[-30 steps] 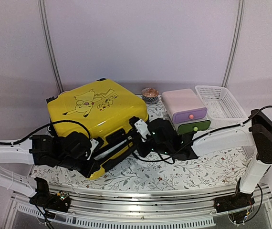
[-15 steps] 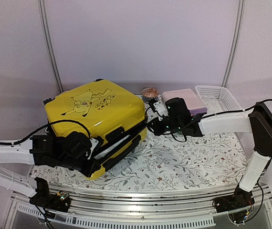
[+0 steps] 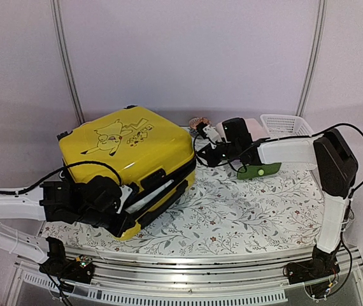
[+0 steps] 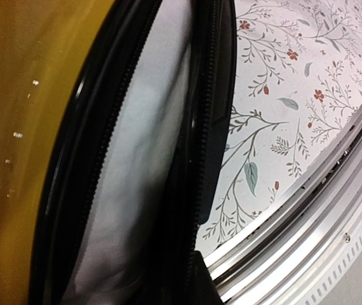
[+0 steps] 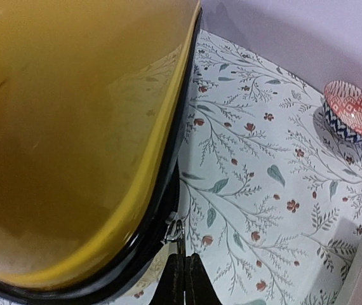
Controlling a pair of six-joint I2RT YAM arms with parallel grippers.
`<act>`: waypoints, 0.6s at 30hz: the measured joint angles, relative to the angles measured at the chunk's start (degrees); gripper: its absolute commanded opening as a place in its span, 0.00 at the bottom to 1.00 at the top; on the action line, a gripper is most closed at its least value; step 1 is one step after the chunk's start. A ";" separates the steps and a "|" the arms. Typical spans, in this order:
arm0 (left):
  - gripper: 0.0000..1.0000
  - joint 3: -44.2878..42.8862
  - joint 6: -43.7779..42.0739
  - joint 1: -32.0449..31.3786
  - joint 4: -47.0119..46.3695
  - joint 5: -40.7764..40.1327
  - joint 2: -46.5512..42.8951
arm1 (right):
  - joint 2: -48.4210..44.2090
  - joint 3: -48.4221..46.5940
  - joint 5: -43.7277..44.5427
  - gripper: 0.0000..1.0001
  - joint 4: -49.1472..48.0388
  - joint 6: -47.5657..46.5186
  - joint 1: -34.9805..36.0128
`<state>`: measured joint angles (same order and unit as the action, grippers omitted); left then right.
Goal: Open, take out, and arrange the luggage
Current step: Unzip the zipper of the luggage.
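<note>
Luggage (image 3: 127, 159) is laid flat on the left of the table (image 3: 245, 210), with its zipper seam gaping along the near side. The right gripper (image 5: 182, 270), closed, is found just right of the far corner. The left gripper (image 3: 125, 199), also closed, is at the near edge. It seems to be pinching the luggage's edge; whether the right one pinches anything cannot be told.

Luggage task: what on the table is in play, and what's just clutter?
In play:
- yellow luggage, zipper parted along its near edge
- right end effector, shut beside the black zipper trim

Clutter:
- patterned bowl
- pink-and-green drawer box
- white basket
</note>
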<state>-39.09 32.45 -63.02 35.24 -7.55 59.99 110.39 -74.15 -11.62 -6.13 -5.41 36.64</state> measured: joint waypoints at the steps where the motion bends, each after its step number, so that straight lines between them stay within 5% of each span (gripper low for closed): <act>1: 0.00 0.00 -0.13 -0.15 -0.28 0.04 0.22 | 1.55 -2.29 -0.68 0.03 0.96 -1.20 -0.33; 8: 0.00 -1.18 -0.07 -2.40 -2.23 -1.49 3.34 | 10.38 -14.84 -4.92 0.05 5.73 -6.58 -1.57; 18: 0.00 -3.32 0.22 -4.46 -1.81 -4.15 6.49 | 12.59 -18.38 -10.27 0.15 6.97 -7.50 -3.28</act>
<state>-42.41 32.67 -67.48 33.43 -11.70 66.48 122.98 -92.53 -21.89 0.84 -12.91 33.36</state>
